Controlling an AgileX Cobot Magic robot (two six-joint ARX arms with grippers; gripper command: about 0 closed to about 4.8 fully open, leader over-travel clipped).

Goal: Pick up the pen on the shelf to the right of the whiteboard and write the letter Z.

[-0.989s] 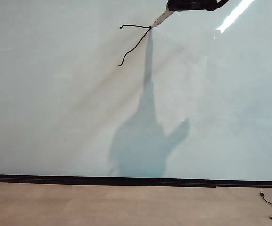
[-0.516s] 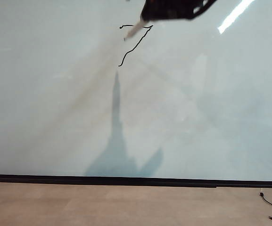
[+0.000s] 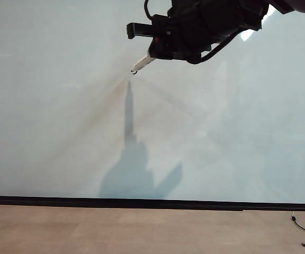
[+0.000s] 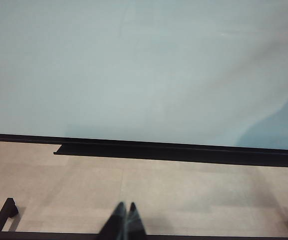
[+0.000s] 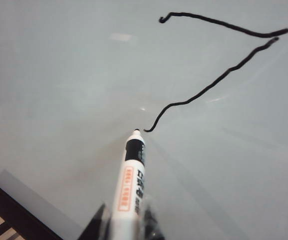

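White pen (image 5: pixel 131 186) is clamped in the right gripper (image 5: pixel 125 220) high on the whiteboard (image 3: pixel 62 132), tip at the unfinished Z (image 5: pixel 218 75) stroke's lower end. Left gripper (image 4: pixel 123 225) is held clenched near the floor (image 4: pixel 183 195).

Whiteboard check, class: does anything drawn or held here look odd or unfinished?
Yes. The letter Z has only its wobbly top bar and diagonal; no bottom bar. The right gripper holds the pen at the diagonal's lower end on the whiteboard.

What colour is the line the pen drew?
Black, clearest in the right wrist view: the line by the pen.
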